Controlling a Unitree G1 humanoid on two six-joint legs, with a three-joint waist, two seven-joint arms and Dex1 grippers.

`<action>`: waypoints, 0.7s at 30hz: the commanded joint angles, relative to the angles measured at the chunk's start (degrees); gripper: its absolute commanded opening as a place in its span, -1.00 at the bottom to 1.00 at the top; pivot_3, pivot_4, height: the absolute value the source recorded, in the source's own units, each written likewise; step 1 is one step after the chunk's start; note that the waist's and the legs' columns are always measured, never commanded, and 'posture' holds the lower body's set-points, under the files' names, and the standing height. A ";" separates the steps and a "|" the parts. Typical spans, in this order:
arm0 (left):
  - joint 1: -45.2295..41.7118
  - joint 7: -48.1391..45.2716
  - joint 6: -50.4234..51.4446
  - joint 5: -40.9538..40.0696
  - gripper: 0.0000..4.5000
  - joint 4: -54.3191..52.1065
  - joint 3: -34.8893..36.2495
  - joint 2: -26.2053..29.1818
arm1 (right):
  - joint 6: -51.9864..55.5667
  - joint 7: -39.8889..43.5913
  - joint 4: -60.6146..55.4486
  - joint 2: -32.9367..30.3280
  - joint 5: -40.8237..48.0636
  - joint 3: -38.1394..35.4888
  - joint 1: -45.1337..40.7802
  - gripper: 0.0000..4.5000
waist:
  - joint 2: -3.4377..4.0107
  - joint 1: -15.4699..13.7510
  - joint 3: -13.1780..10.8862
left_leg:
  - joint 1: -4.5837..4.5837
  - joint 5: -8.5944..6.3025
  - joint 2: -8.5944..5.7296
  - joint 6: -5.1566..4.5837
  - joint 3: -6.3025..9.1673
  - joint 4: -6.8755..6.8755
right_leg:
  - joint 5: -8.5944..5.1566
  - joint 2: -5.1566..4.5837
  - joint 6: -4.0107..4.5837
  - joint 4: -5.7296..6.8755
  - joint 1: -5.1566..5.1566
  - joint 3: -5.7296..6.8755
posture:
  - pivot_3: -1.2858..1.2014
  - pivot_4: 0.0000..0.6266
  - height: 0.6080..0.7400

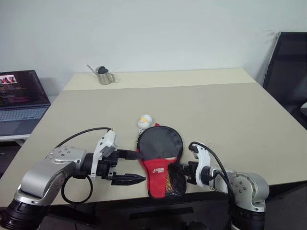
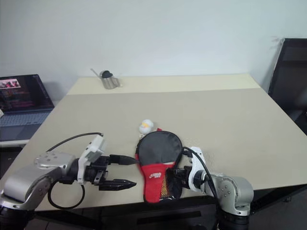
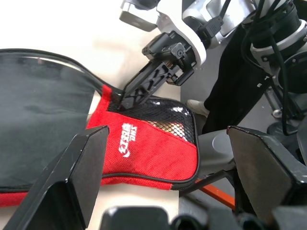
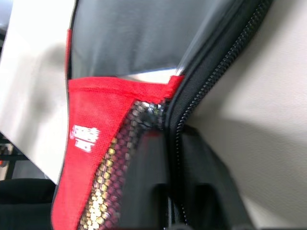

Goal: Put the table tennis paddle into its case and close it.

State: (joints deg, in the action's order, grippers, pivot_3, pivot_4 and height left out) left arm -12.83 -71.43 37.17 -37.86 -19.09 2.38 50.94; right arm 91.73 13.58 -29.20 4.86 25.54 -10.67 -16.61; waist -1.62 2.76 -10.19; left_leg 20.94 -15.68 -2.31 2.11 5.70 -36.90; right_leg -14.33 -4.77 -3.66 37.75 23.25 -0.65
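The case lies flat near the table's front edge, its round black part facing away from me. Its red logo panel and black mesh pocket face me. The zip runs along the case's right side. The table tennis paddle is hidden. My left gripper stands open just left of the case, its upper finger reaching the case's left edge. My right gripper sits against the case's right side where the mesh meets the zip, and its fingers pinch that edge.
A small white and yellow ball lies just beyond the case. A metal cup stands at the back left of the table. A laptop is off the left side and a black chair is on the right.
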 commanded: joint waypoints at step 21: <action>1.87 10.58 -1.99 -0.38 0.91 0.76 6.86 -3.46 | -19.88 14.36 -9.22 -24.05 10.37 2.18 -2.27 0.99 | 0.10 -0.54 -0.10 | 0.04 -0.01 0.00 -0.01 0.01 0.06 | -0.10 0.09 0.03 -0.11 -0.02 0.15 | 0.03 -0.52 1.00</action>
State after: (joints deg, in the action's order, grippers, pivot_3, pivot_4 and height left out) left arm -10.58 -63.63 35.48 -37.82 -18.26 6.22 48.02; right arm 76.59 24.40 -38.84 -18.60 34.22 -9.09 -16.51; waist -1.52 2.22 -10.29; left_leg 20.97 -15.70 -2.30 2.09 5.70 -36.85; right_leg -14.42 -4.66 -3.62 37.64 23.23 -0.50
